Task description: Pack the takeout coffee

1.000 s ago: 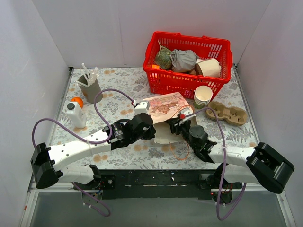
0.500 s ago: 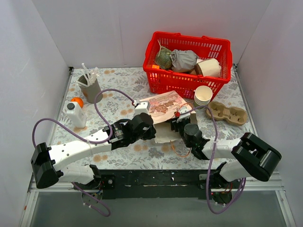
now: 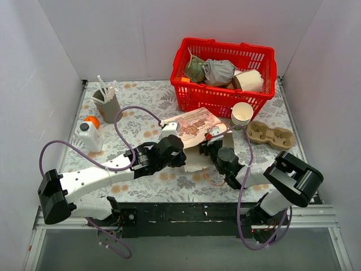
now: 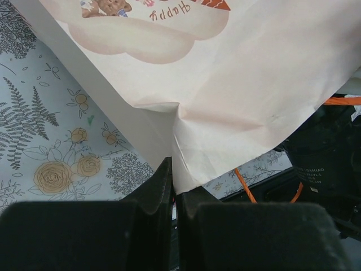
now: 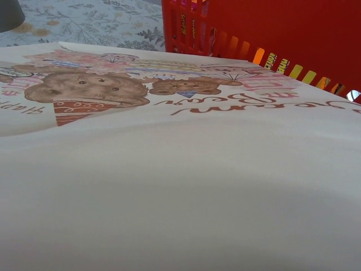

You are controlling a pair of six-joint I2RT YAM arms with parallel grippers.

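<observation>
The left gripper [image 4: 173, 180] stays clenched on the near edge of the paper bag [image 3: 194, 127], as it was 1 s ago. The right gripper [image 3: 210, 148] sits at the bag's right edge, its arm now folded closer in. Its fingers are hidden, so its grip cannot be told. The takeout coffee cannot be made out.

Desk [image 3: 141, 101] – floral cover; far right: red basket [image 3: 186, 101], cream cup stack [image 3: 242, 114] just before it, cardboard carrier [image 3: 272, 134] beside; centre – paper bag [image 3: 194, 125]; left: grey holder [image 3: 108, 104], white bottle [image 3: 90, 137], orange ball [image 3: 92, 121].
</observation>
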